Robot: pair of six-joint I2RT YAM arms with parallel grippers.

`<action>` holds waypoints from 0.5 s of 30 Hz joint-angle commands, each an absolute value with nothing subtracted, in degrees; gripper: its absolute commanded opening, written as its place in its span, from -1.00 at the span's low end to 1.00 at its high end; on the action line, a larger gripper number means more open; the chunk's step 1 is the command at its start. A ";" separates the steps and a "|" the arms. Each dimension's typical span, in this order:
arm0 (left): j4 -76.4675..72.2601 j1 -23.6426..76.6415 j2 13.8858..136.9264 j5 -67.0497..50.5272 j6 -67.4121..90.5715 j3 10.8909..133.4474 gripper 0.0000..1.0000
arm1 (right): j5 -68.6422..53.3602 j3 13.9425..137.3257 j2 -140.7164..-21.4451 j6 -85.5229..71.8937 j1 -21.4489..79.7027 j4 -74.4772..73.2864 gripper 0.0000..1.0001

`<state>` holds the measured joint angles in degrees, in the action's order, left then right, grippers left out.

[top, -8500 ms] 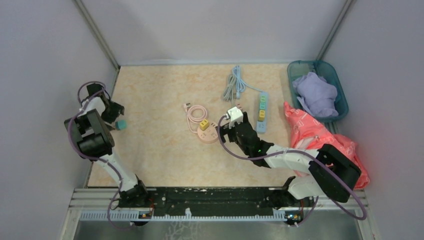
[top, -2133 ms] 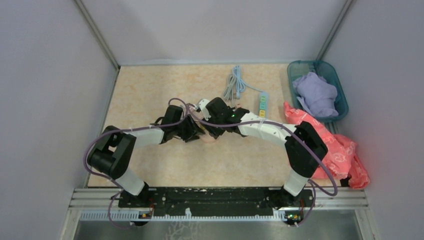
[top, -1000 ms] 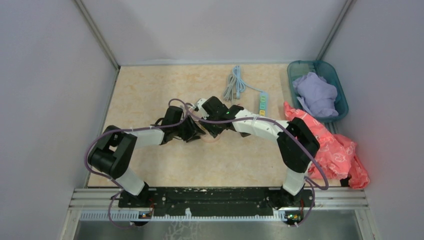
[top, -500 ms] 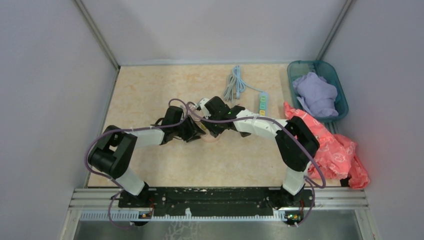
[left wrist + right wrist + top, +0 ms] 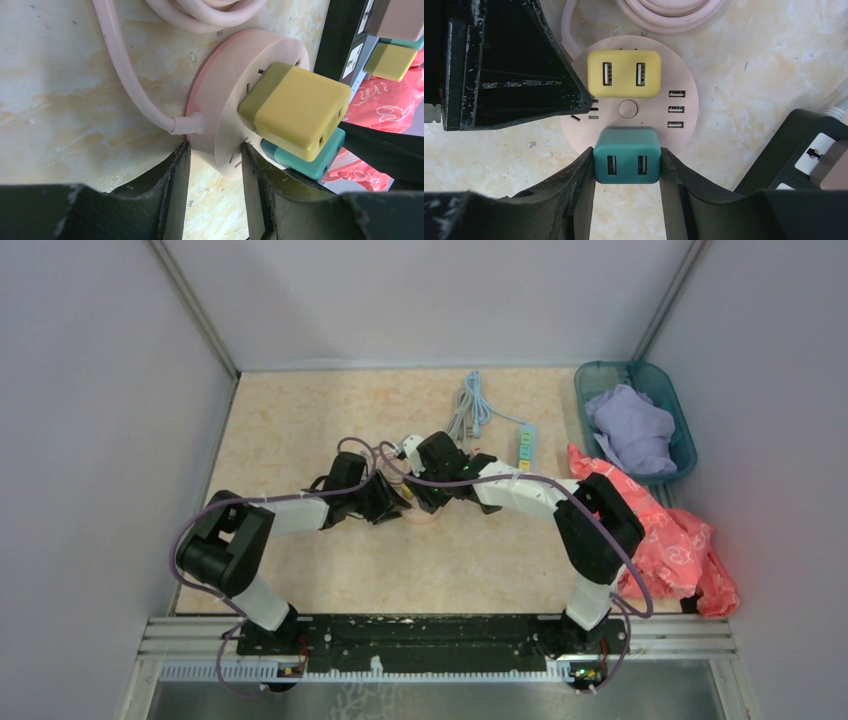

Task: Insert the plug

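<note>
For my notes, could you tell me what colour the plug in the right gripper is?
Teal; the plug shows best in the right wrist view.

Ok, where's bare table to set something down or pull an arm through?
Bare: the far-left corner, between the left wall and the grey cable; the near strip between the left arm and right arm. Crowded: the round socket at centre, and the right side with power strip, red bag, basket.

The teal plug (image 5: 626,156), a rounded block with 2 USB ports facing up, stands upright on the near edge of the round pink socket hub (image 5: 674,137). The hub lies flat, its pink cable (image 5: 125,70) coiled behind it.
</note>
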<state>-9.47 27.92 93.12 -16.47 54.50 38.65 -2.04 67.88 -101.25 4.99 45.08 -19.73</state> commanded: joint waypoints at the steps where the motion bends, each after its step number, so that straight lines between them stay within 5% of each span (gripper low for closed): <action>1: -7.30 28.43 93.89 -14.96 53.91 38.50 -0.07 | 4.16 63.12 -108.80 6.97 45.35 -30.67 -1.00; 15: -7.29 28.40 93.00 -15.03 53.87 38.14 -0.04 | 2.17 61.19 -109.72 5.35 46.67 -29.67 -1.00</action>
